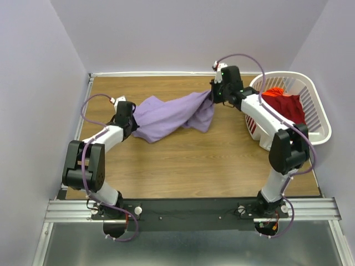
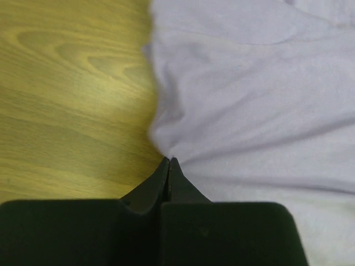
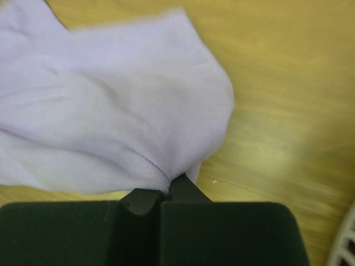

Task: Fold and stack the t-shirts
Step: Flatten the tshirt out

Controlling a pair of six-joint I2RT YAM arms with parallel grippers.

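Note:
A lavender t-shirt (image 1: pixel 169 114) stretches rumpled across the back of the wooden table (image 1: pixel 183 160) between both arms. My left gripper (image 1: pixel 131 123) is shut on its left edge; in the left wrist view the black jaws meet on a pinch of the lavender t-shirt (image 2: pixel 249 100), gripper (image 2: pixel 169 160). My right gripper (image 1: pixel 213 95) is shut on the shirt's right end, which hangs lifted a little off the wood; in the right wrist view the lavender t-shirt (image 3: pixel 122 122) is pinched between the gripper's fingertips. A deep red t-shirt (image 1: pixel 284 105) lies in the basket.
A white slatted laundry basket (image 1: pixel 319 119) stands at the table's right edge, close beside my right arm; its rim (image 3: pixel 344 238) shows at the corner of the right wrist view. A raised frame (image 1: pixel 83 111) borders the table's left and back edges.

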